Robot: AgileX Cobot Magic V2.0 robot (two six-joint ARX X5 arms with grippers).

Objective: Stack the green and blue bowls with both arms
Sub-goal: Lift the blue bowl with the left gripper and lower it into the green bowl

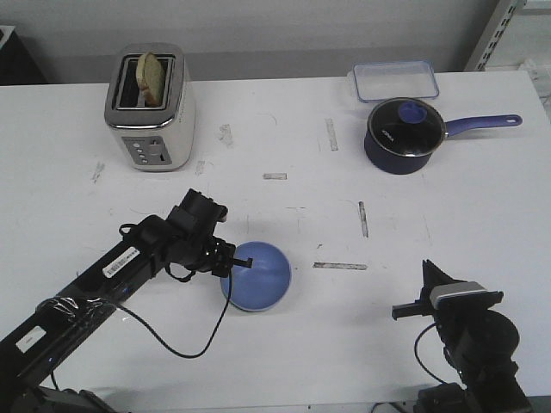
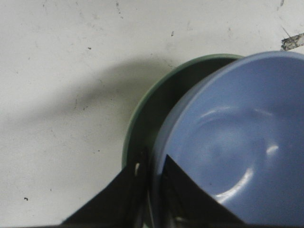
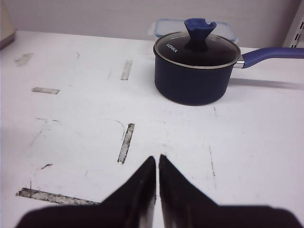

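The blue bowl [image 1: 256, 275] was a smooth, light periwinkle thing with a glossy inside, sitting near the front of the table [image 1: 344, 215], a bit left of the middle. In the left wrist view it sat nested in the green bowl [image 2: 152, 102], which only showed as a pale mint crescent of rim and shadowed inner wall poking out on one side; from the front the green one was pretty much hidden under the blue. So two bowls, one of each colour, already stacked. The left gripper [image 1: 231, 262] was pinching the blue bowl's rim, one finger inside and one outside, down between the two bowls. The right gripper [image 3: 156, 183] was well apart from the bowls at the front right, fingers pressed together with just a sliver between them, holding nothing. Further back there was one dark navy saucepan [image 1: 405, 135] with a glass lid and a long blue handle, one clear container [image 1: 393, 80] just behind it, and one toaster [image 1: 151, 107] at the back left with a single slice of bread [image 1: 153, 77] sticking out. The tabletop was white with scuffed tape marks.
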